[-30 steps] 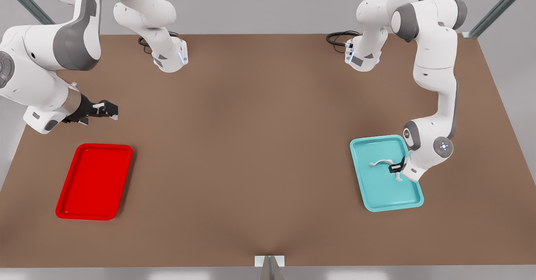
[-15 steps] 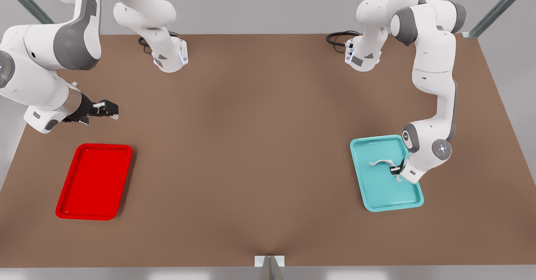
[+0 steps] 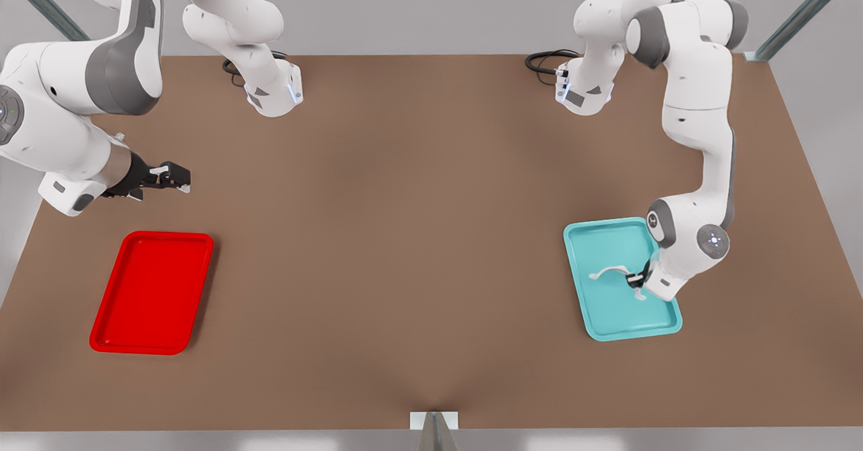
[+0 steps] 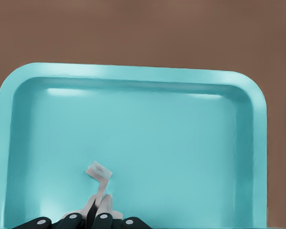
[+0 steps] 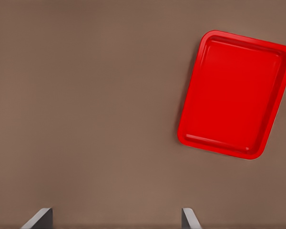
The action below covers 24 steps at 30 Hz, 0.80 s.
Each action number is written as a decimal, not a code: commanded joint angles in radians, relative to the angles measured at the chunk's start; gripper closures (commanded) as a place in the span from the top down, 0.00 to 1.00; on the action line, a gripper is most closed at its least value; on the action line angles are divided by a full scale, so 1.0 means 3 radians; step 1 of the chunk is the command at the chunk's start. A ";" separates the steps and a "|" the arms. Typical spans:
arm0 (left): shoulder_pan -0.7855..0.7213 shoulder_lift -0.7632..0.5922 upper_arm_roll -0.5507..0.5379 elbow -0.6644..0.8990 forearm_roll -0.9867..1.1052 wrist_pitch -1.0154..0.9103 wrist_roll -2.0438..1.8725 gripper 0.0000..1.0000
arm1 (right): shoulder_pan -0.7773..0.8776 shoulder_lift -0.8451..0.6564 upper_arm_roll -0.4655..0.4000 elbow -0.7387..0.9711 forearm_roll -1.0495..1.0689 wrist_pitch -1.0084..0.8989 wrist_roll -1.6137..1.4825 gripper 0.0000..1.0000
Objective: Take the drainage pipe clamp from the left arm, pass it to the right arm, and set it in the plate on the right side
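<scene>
Front view: thin arched white clamp, glossy teal tray.

clamp half hidden by left pincer

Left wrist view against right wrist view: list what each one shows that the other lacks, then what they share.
Left wrist view alone: the teal tray, and inside it the drainage pipe clamp, pinched by the left gripper with its jaws closed on the strip. Right wrist view alone: the red plate, lying bare on the table, and the right gripper with its jaws spread wide, hanging over bare tabletop beside the plate. Shared: the brown table.
</scene>
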<state>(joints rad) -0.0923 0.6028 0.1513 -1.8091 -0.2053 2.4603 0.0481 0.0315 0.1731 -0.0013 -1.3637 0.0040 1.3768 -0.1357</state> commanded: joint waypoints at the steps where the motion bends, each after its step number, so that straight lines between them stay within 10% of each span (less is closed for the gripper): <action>1: -0.0060 -0.0081 -0.0008 0.0181 -0.0052 -0.0612 -0.0784 0.21 | -0.0003 -0.0004 -0.0001 0.0000 0.0002 -0.0003 -0.0008 1.00; 12: -0.1579 0.0092 -0.0029 0.1413 -0.0522 -0.1293 -0.5329 0.21 | 0.0059 0.0016 0.0020 0.0051 0.0007 0.0002 0.0110 1.00; 24: -0.2566 0.0593 -0.0034 0.2001 -0.0517 0.0149 -0.7820 0.21 | 0.0166 0.0410 0.1032 0.0051 0.0227 0.0549 0.0876 1.00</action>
<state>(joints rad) -0.8575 0.7800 0.1381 -1.2141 -0.3568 2.3948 -1.2911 0.0796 0.2762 0.2991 -1.3508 0.0657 1.4361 -0.0525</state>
